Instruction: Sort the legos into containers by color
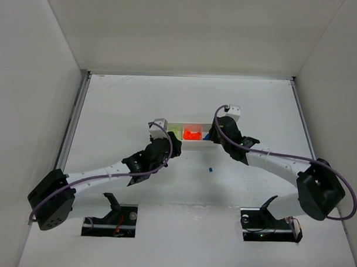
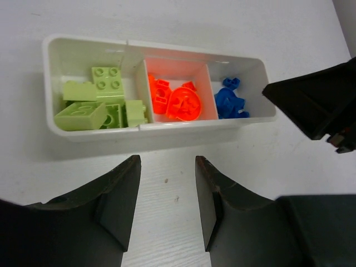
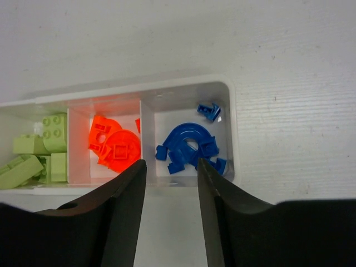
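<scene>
**A:** ok, top cam first, what's the room like?

**B:** Pretty much a white box. Plain white walls (image 1: 27, 105) stand on the left, far and right sides, around a matte white table (image 1: 138, 103) with a grey rail (image 1: 71, 124) along its left edge. There are two dark cutouts (image 1: 90, 227) at the near edge. The tray (image 1: 192, 146) sits around the middle of the table, long side parallel to the far edge. The left arm (image 1: 106, 175) reaches to its left end and the right arm (image 1: 271, 160) to its right end. One loose blue brick (image 1: 210, 168) lies on bare table, just on the near-edge side of the tray's right end.

**A:** and the left wrist cam?

**B:** The left gripper (image 2: 167, 161) hangs over bare table just short of the tray. Its fingers are spread and there's nothing between them. Green bricks (image 2: 94, 103) are in the left compartment, orange pieces (image 2: 178, 100) in the middle and blue pieces (image 2: 231, 100) in the right. The tabletop has a couple of tiny specks (image 2: 165, 179). The right arm's black housing pokes in by the tray's right end.

**A:** right wrist?

**B:** The right gripper (image 3: 171, 164) is parted too and holds nothing. It sits at the tray's near wall, about where the orange and blue compartments meet. Most of the blue is clumped together, with one small bit off in the far corner. The surface looks finely grained here.
</scene>
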